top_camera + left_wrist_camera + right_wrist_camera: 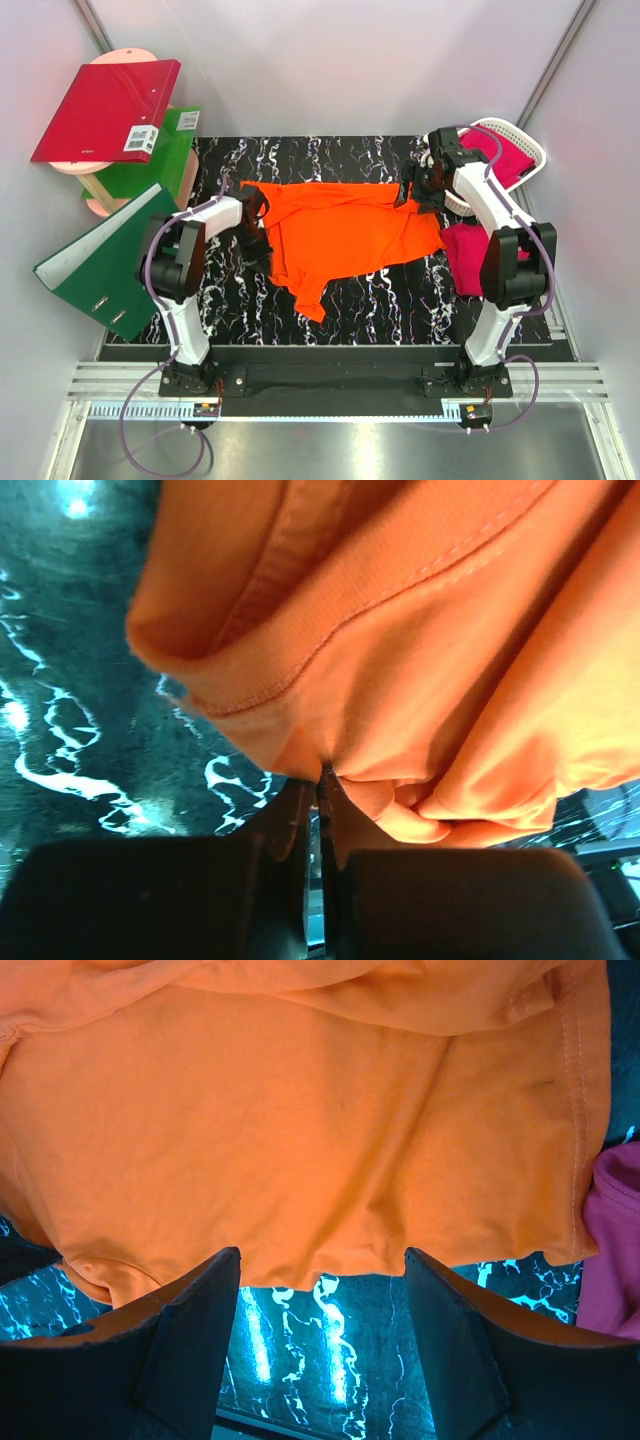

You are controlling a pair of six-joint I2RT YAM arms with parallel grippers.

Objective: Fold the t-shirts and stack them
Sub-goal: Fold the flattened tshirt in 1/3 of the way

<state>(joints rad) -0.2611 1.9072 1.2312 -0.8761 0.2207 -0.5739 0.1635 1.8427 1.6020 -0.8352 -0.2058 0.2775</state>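
**A:** What's at the far left?

**B:** A stiff red ring binder lies on a pale pink round stand, with a bright green binder tucked beneath it. A dark green ring binder leans tilted just beside the left arm.

**A:** And the left gripper?

**B:** It sits at the left end of the bright orange short-sleeved cloth t-shirt. In its wrist view the dark fingers are pressed together. A fold of orange cloth is nipped between their tips, near a stitched hem.

**A:** Where does that shirt lie?

**B:** It is spread, rumpled, across the middle of the black white-veined marble-patterned mat. One part trails toward the near edge.

**A:** The right gripper?

**B:** It is at the shirt's far right corner. Its wrist view shows the two fingers spread wide with nothing between them. The orange cloth's edge lies just past the tips. I cannot tell whether they touch it.

**A:** Anything further right?

**B:** A crumpled magenta-pink t-shirt lies on the mat, touching the orange shirt's right edge and partly hidden by the right arm. A second magenta-pink shirt is bundled in the white plastic lattice basket at the far right corner.
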